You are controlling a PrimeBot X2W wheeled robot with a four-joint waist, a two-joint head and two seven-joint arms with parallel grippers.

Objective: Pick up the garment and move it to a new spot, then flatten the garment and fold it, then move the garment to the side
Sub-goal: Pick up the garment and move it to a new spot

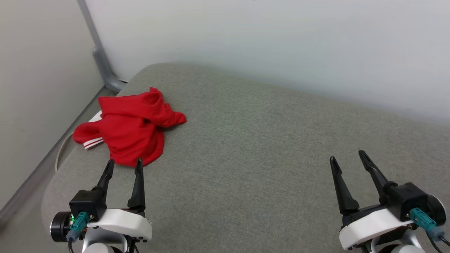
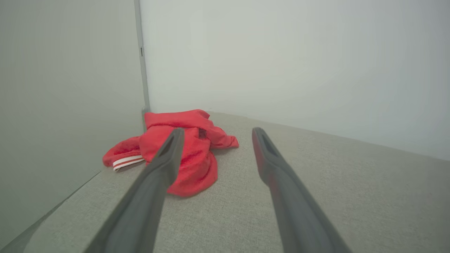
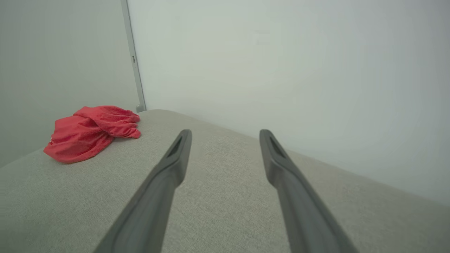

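Note:
The garment (image 1: 132, 130) is a bright red jersey lying crumpled in a heap at the far left corner of a grey fabric surface (image 1: 263, 151), with a strip of red-and-white trim at its left edge. It also lies bunched ahead in the left wrist view (image 2: 197, 154) and far off to the left in the right wrist view (image 3: 89, 131). My left gripper (image 1: 124, 162) is open, its fingertips just short of the heap's near edge, holding nothing. My right gripper (image 1: 348, 155) is open over bare fabric at the lower right, far from the garment.
A pale wall (image 1: 281, 42) runs behind the grey surface, and a second wall (image 1: 38, 70) closes the left side. A grey pipe (image 1: 100, 56) stands in the corner between them. The surface's rounded left edge drops off just beyond the garment.

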